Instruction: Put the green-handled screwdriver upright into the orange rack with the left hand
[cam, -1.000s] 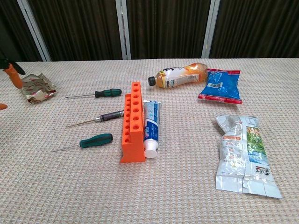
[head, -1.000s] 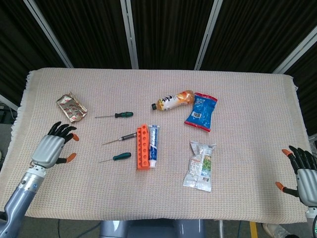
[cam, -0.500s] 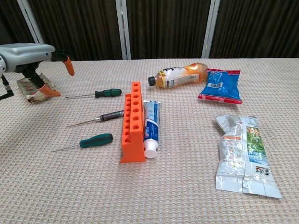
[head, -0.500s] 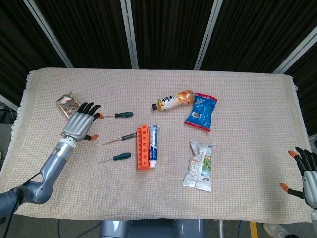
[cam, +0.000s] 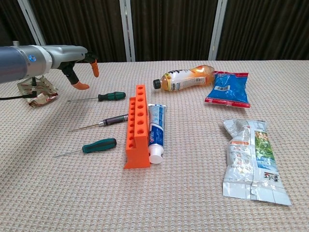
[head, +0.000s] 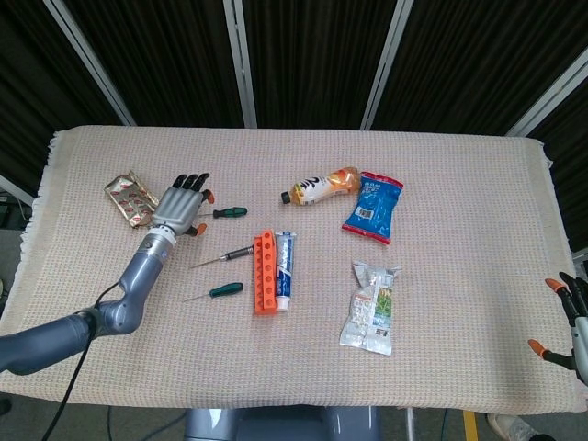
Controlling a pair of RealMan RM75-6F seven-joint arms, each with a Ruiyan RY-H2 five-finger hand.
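Left hand: your left hand [head: 182,204] hovers open, fingers spread, holding nothing, over the left part of the table [head: 459,175], just beside the shaft of the far green-handled screwdriver [head: 223,213].
Right hand: your right hand [head: 571,323] sits at the near right corner of the table, fingers apart, empty, well away from everything.
Targets: two green-handled screwdrivers lie flat left of the orange rack [head: 265,272]; the far one is toward the back edge, and the near green-handled screwdriver [head: 221,290] lies closer to you, its handle near the rack.
Between them: a dark-handled screwdriver [head: 230,254] lies with its handle end almost touching the rack.
Rack: it stands near the table's middle, holes facing up, with a toothpaste tube [head: 285,266] lying against its right side.
Risk, wrong pick: the task names no particular green one; you are closest to the far one, so commit to it rather than drifting between the two.
Risk, grasp: the handle is slim and lies flat on the woven cloth, so your fingertips may roll it away or snag the fabric.
Risk, insertion: tipping it upright one-handed could let it swing in your hold, and a skewed tip may miss a hole or shove the rack.
Clutter: a crumpled foil wrapper [head: 132,199] lies just left of your hand; watch your wrist there.
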